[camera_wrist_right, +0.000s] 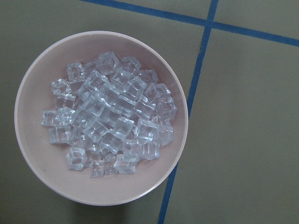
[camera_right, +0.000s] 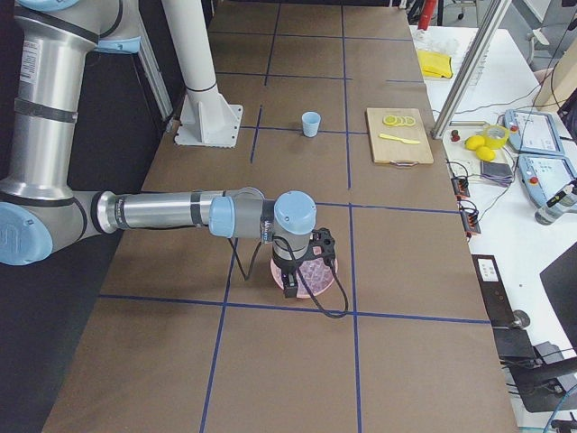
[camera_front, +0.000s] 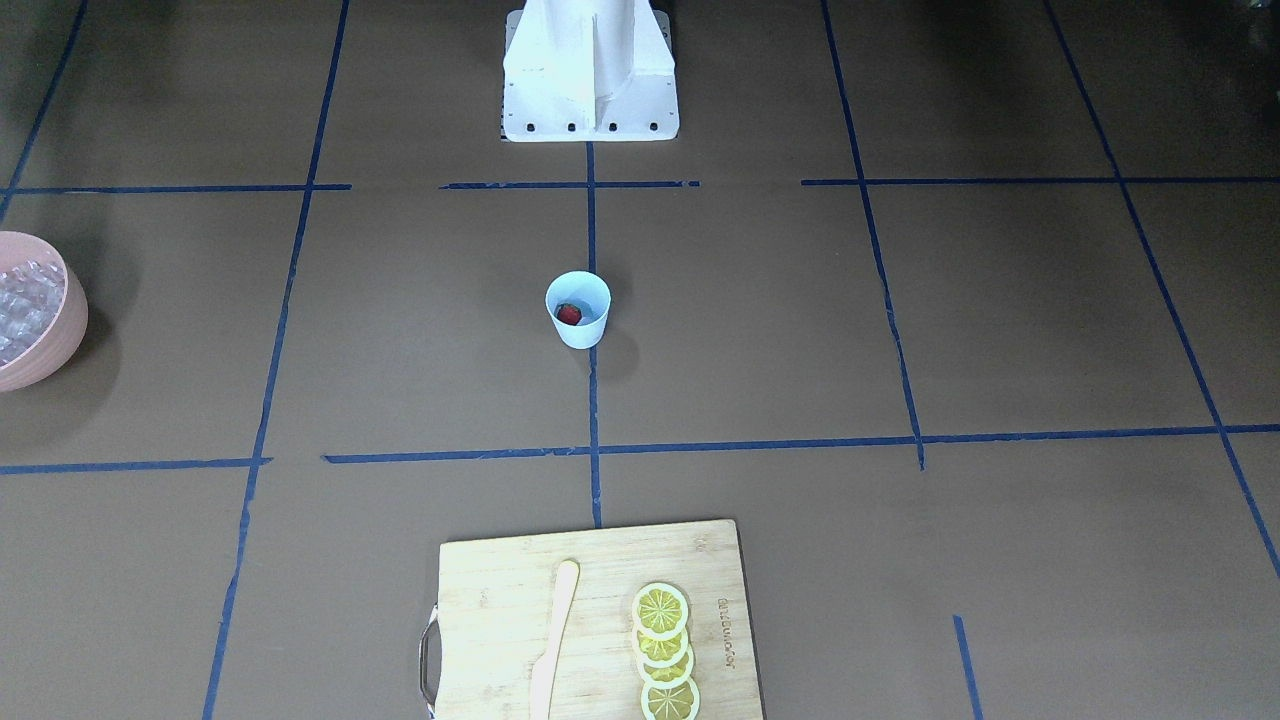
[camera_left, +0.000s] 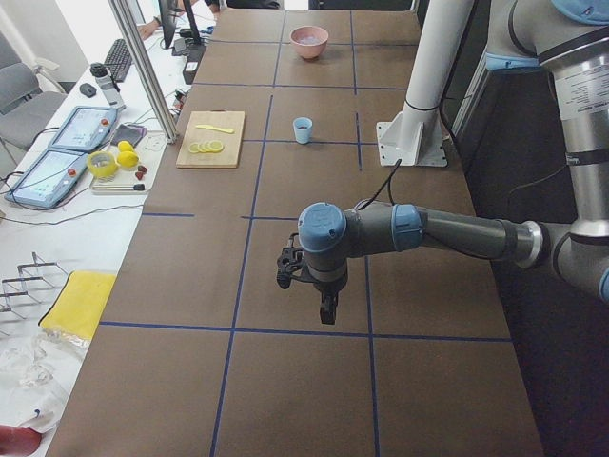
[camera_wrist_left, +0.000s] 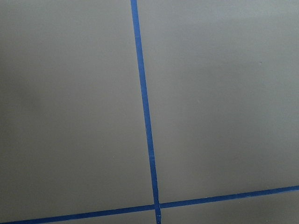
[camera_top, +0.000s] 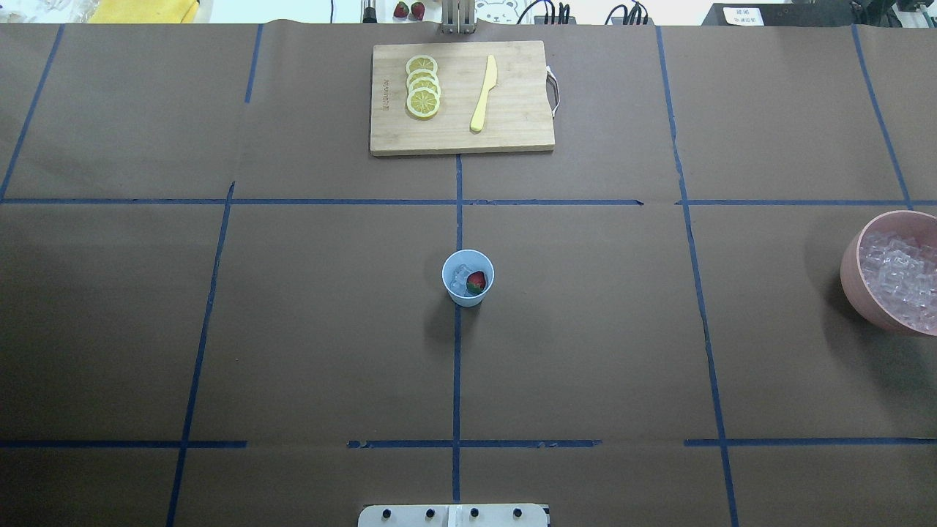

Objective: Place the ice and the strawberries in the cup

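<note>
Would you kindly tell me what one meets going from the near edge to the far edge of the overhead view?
White base plate → cup → cutting board. The pink bowl is left out, as it lies about level with the cup.

A light-blue cup point(camera_top: 468, 301) stands upright at the centre of the table point(camera_top: 622, 329), holding one red strawberry point(camera_top: 476, 282) beside clear ice cubes point(camera_top: 460, 277).

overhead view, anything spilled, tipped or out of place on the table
Nothing stands out. The small light-blue plastic cup stands upright with the red strawberry and clear ice cubes inside. The round pink bowl holds its heap of ice; no cubes show outside it.
</note>
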### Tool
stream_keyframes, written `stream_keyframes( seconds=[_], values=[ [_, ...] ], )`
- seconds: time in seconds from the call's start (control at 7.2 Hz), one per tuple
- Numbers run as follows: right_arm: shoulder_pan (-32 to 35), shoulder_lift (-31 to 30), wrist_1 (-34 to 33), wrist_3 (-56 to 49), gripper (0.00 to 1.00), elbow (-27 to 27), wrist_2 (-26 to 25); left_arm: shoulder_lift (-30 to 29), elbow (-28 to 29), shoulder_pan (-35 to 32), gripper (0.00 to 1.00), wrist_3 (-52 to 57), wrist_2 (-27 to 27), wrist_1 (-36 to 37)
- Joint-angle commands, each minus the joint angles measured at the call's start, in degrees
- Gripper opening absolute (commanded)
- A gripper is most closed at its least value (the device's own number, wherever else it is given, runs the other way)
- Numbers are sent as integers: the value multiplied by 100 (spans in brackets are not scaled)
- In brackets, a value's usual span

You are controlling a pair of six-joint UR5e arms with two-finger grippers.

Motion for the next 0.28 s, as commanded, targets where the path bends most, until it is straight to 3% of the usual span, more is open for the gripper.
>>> stream_keyframes(
  seconds=[0.0, 0.14],
  values=[
    [4, -43, -7, 27, 99, -5, -22, -67, -235, -11, 100, 0, 1, 439],
    [4, -34, 2, 27, 99, 13, -13, -128, -210, -11, 100, 0, 1, 441]
  ],
)
